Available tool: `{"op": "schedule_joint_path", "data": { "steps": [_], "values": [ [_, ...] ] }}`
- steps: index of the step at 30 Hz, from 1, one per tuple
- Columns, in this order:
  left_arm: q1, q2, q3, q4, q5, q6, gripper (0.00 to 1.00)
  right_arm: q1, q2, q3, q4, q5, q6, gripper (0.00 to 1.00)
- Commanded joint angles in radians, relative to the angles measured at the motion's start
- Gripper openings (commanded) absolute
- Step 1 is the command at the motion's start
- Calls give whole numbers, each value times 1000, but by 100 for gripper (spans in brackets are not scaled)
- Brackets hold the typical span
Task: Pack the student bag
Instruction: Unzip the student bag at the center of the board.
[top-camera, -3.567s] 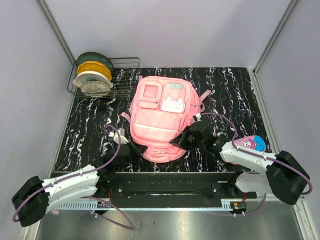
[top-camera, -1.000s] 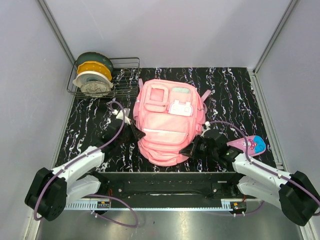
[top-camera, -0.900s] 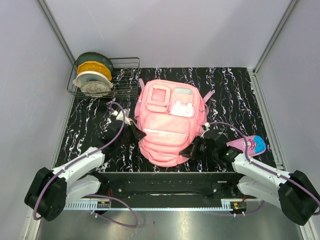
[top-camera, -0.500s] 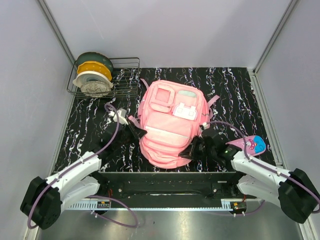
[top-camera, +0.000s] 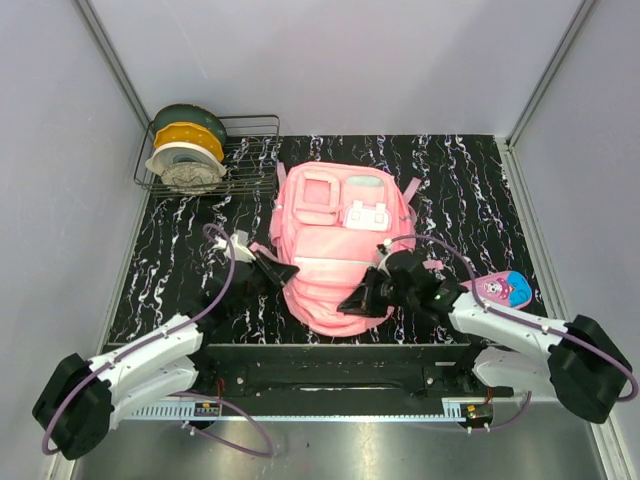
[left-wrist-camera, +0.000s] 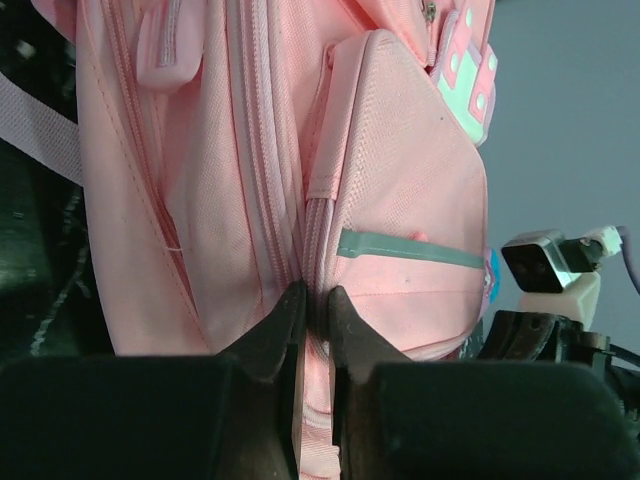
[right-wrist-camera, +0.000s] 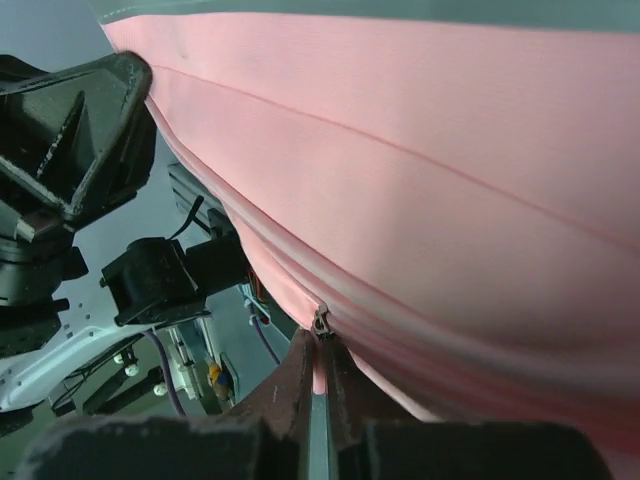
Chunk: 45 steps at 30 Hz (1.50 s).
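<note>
The student bag (top-camera: 335, 240), a large pink backpack with a mint patch and white clasp, lies front up in the middle of the black marbled table. My left gripper (top-camera: 283, 272) is at its near left edge, shut on a fold of the bag's side by the zipper seam (left-wrist-camera: 313, 300). My right gripper (top-camera: 352, 303) is at its near right edge, shut on the pink zipper pull (right-wrist-camera: 320, 375) just below the metal slider (right-wrist-camera: 322, 322). In the left wrist view the bag (left-wrist-camera: 390, 180) fills the frame. In the right wrist view its pink fabric (right-wrist-camera: 420, 180) fills the top.
A wire rack (top-camera: 255, 150) with plates and bowls stands at the back left. A small pink-purple cartoon pencil case (top-camera: 503, 289) lies right of the bag, by my right arm. Grey walls close in the table on three sides.
The bag has turned and slid slightly between my grippers. My right gripper has moved slightly toward the table's near edge. My left gripper has stayed on the left edge.
</note>
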<state>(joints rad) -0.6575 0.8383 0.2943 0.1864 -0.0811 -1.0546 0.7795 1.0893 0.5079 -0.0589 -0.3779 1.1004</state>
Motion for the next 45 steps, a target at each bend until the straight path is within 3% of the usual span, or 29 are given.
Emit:
{"op": "schedule_joint_path", "data": {
  "steps": [1,4,8,11,13,20,23,27,31,37,45],
  "values": [
    [-97,48,16,321,-2,-131,0,112,43,-34,240,34,133,0],
    [-114,56,26,329,-9,-133,0,170,66,-52,312,106,176,0],
    [-198,87,65,315,-48,-124,0,190,142,1,336,163,100,0],
    [-228,101,78,308,-57,-124,0,191,178,110,244,209,-12,0],
    [-241,68,51,314,-97,-133,0,193,163,127,243,253,-31,0],
    [-240,-91,31,104,-183,-94,0,167,-18,113,110,412,-113,0],
    [-240,-113,3,108,-203,-111,0,161,7,139,157,363,-155,0],
    [-241,-62,17,143,-155,-102,0,174,182,271,165,44,-284,0],
    [-241,-2,46,186,-117,-87,0,236,313,467,10,28,-424,0],
    [-254,42,71,219,-94,-84,0,241,360,553,-12,11,-488,0],
    [-254,-60,25,199,-95,-62,0,234,419,604,-59,0,-550,0]
  ]
}}
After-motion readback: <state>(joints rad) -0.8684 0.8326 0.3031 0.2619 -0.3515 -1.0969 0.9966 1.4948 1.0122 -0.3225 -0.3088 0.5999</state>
